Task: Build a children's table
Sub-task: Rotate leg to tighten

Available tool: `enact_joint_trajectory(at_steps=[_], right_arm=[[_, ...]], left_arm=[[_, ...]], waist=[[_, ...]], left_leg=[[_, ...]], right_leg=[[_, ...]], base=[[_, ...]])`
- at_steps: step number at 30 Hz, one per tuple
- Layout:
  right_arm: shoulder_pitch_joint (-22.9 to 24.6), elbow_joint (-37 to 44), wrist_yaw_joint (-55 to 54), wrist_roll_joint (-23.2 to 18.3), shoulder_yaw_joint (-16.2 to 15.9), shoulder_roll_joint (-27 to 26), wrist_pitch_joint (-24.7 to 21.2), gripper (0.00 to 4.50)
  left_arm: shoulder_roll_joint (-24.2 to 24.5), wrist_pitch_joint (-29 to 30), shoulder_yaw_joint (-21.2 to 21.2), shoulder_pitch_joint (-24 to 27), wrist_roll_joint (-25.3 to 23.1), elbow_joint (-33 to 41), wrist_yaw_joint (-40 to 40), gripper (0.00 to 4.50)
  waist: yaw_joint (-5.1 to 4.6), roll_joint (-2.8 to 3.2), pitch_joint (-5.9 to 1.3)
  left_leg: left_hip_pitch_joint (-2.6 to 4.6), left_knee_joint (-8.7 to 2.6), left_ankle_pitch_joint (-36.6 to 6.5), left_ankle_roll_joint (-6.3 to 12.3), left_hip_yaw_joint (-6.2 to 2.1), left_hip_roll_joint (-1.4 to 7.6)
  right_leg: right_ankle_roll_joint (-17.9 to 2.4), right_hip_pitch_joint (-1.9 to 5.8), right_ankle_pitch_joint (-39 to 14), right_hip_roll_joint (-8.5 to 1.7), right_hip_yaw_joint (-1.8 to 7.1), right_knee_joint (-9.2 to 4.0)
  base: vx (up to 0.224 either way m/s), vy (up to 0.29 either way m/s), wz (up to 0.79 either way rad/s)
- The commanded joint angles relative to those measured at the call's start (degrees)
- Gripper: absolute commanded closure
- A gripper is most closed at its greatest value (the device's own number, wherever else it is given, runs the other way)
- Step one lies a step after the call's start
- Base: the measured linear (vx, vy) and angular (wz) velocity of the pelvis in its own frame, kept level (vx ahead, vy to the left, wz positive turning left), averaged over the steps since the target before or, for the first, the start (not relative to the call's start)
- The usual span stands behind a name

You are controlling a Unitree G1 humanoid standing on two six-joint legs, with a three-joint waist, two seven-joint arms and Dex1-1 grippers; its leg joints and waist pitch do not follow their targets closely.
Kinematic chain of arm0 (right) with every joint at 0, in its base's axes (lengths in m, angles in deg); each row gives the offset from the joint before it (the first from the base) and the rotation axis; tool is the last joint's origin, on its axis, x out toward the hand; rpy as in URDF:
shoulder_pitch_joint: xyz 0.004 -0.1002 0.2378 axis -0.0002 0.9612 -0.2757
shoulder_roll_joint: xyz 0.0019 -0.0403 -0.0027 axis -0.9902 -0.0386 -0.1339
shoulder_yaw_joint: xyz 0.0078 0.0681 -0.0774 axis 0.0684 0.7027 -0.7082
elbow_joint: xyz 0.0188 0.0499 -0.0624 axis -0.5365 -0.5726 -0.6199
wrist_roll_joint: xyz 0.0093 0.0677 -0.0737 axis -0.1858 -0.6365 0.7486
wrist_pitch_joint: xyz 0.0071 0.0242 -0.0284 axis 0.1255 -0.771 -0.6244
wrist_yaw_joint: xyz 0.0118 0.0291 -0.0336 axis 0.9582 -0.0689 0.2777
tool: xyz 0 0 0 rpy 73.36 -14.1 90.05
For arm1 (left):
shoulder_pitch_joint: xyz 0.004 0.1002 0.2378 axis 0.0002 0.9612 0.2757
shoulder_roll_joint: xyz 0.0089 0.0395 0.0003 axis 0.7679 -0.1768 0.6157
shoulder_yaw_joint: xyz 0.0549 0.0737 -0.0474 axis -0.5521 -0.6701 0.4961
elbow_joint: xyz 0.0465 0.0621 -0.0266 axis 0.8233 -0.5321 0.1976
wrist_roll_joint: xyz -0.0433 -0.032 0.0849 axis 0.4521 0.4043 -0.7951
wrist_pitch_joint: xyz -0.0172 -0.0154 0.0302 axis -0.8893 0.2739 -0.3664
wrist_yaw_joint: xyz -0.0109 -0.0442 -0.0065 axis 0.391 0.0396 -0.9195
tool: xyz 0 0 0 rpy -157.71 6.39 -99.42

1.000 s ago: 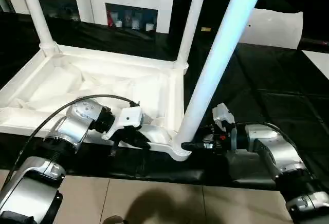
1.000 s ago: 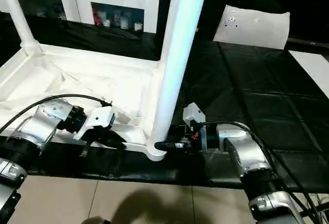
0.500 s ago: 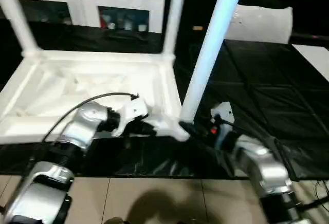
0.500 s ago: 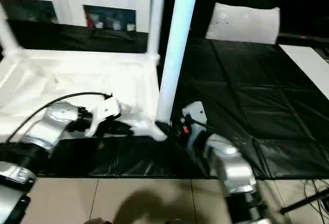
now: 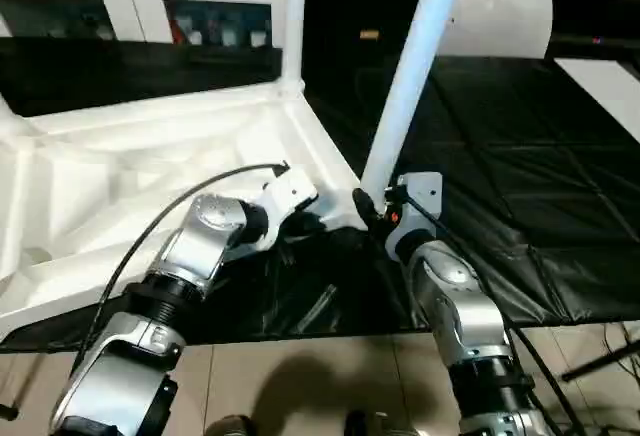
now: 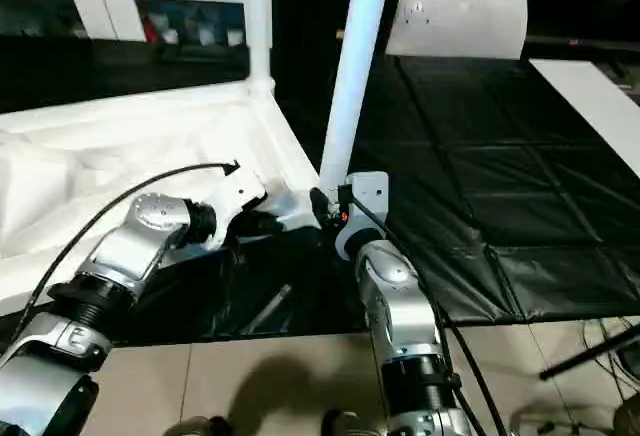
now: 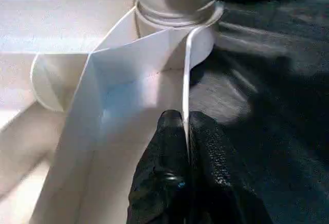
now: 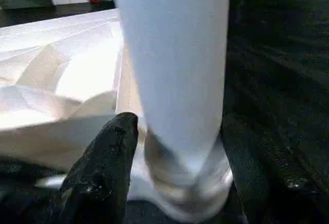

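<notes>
At the near right corner, the left gripper pinches the white plastic ribbed tabletop's rim; the right gripper straddles the long white tapered leg, which could tilt in its socket if twisted.

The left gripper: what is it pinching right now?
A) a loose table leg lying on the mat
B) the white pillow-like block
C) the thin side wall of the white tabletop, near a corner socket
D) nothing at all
C: the left gripper has its two black fingers closed on either side of the thin rim of the tabletop, just short of the corner socket.
</notes>
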Motion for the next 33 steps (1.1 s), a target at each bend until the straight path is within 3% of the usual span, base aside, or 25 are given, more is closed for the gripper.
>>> enact_joint_trajectory(at_steps=[1, 2, 3, 5, 7, 9, 12, 14, 15, 20, 22, 26, 30, 33], right_arm=[[0.62, 0.25, 7.09, -2.28, -5.76, -0.03, -1.43, 1.38], [0.97, 1.2, 9.71, -2.42, -5.85, 2.14, -1.13, 1.31], [1.08, 1.49, 10.48, -2.39, -5.95, 2.83, -1.09, 1.2], [1.82, 3.36, 18.44, -3.1, -6.33, 9.51, -0.23, 0.99], [1.82, 4.47, 22.19, -4.23, -5.64, 12.64, -0.64, 0.99], [1.1, 4.91, 27.48, -6.14, -4.01, 16.49, -1.11, 0.7], [0.68, 5.12, 33.52, -7.91, -3.12, 20.92, -1.51, 0.53], [0.56, 5.32, 35.63, -8.2, -3.22, 22.57, -1.55, 0.35], [0.23, 5.51, 39.74, -9.2, -3.76, 26.46, -1.68, 0.26], [-1.37, 4.48, 46.44, -10.62, -3.98, 31.96, -2.08, 0.03], [-2.33, 3.28, 46.47, -9.95, -4.07, 32.13, -1.34, 0.03], [-4.71, -0.57, 47.15, -9.34, -4.82, 30.92, 0.65, 0.03], [-6.25, -2.84, 50.79, -11.06, -5.9, 30.01, 0.76, 0.37], [-6.86, -3.63, 53.57, -11.91, -6.69, 29.99, 0.16, 0.72]], left_arm=[[-1.43, -2.84, -0.04, 0.44, 2.25, 1.79, 0.21, 4.5], [-0.11, -3.87, -0.31, 1.19, 2.41, 2.1, -1.69, 4.5], [0.3, -4.11, -0.37, 1.44, 2.47, 2.24, -2.24, 4.5], [4.04, -7.5, -0.66, 3.55, 2.94, 2.47, -6.74, 4.5], [5.57, -8.49, -0.9, 4.39, 3.1, 2.75, -8.87, 4.5], [6.38, -9.69, -1.34, 4.18, 3.33, 1.84, -10.87, 4.5], [7.61, -11.89, -2.26, 3.53, 2.64, 0.17, -12.54, 4.5], [7.91, -12.72, -2.3, 3.25, 2.91, -0.38, -13.64, 4.5], [8.63, -14.21, -2.69, 2.93, 3.72, -0.86, -16.51, 4.5], [10.41, -17.02, -4.17, 2.41, 6.1, -1.79, -25.54, 4.5], [11.04, -18.21, -4.9, 2.32, 6.54, -2.05, -28.37, 4.5], [11.76, -18.82, -6.14, 2.3, 7.08, -2.08, -32.39, 4.5], [11.83, -19.27, -6.57, 2.21, 7.12, -1.97, -33.67, 4.5], [11.79, -20.19, -6.69, 1.86, 7.1, -2.62, -34.18, 4.5]], waist=[[-0.06, -0.52, -3.18], [-0.17, -0.08, -2.91], [-0.54, -0.79, -3.05], [-0.28, -0.71, -3.05], [0.08, -0.02, -2.82], [0.56, -0.73, -2.52], [1.01, -0.72, -2.88], [1.0, -0.63, -2.69], [0.94, -0.65, -2.6], [0.99, -1.01, -2.35], [1.07, -0.97, -2.41], [1.18, -0.89, -2.46], [1.43, -1.32, -2.9], [1.73, -1.31, -2.93]], left_leg=[[0.24, -5.04, -17.3, 2.06, -1.88, 4.11], [0.25, -5.18, -17.4, 2.69, -1.81, 4.13], [0.64, -4.77, -19.7, 3.1, -1.52, 4.03], [0.6, -4.33, -17.92, 3.91, -1.16, 3.89], [0.81, -4.35, -16.82, 4.35, -0.86, 4.06], [0.19, -4.23, -14.36, 5.83, -0.79, 3.87], [0.15, -3.69, -9.57, 7.06, -0.55, 3.87], [-0.17, -3.55, -8.35, 7.89, -0.45, 3.6], [-0.26, -3.55, -9.19, 7.84, -0.47, 3.59], [-0.08, -3.55, -11.96, 7.2, -0.51, 3.75], [0.17, -3.62, -12.04, 6.73, -0.54, 3.88], [0.47, -3.69, -12.62, 5.39, -0.45, 4.18], [0.29, -3.49, -11.67, 5.88, -0.38, 4.13], [0.38, -3.34, -10.05, 6.65, -0.27, 4.17]], right_leg=[[-7.89, 2.06, -16.58, -3.79, 2.91, -3.38], [-9.03, 1.87, -14.31, -3.57, 2.75, -3.08], [-9.09, 1.54, -17.46, -3.65, 2.75, -3.36], [-9.24, 1.51, -18.07, -4.06, 3.09, -3.68], [-9.35, 1.25, -16.42, -3.71, 3.31, -3.67], [-9.66, 1.6, -15.76, -3.71, 3.24, -3.31], [-11.1, 1.67, -9.96, -3.42, 3.08, -2.64], [-11.79, 1.67, -8.37, -3.19, 2.97, -2.46], [-12.01, 1.71, -9.52, -3.32, 2.9, -2.53], [-11.08, 1.43, -16.35, -3.42, 2.87, -3.16], [-10.98, 1.21, -18.0, -3.42, 2.92, -3.23], [-11.98, 0.95, -16.45, -3.34, 2.97, -2.91], [-12.55, 1.35, -14.96, -3.6, 2.92, -2.58], [-12.83, 1.35, -13.44, -3.57, 2.94, -2.35]], base=[[0.0, 0.0, 0.0], [0.0, 0.0, 0.0], [0.0, 0.0, 0.0], [0.0, 0.0, 0.0], [0.0, 0.0, 0.0], [0.0, 0.0, 0.0], [0.0, 0.0, 0.0], [0.0, 0.0, 0.0], [0.0, 0.0, 0.0], [0.0, 0.0, 0.0], [0.0, 0.0, 0.0], [0.0, 0.0, 0.0], [0.0, 0.0, 0.0], [0.0, 0.0, 0.0]])
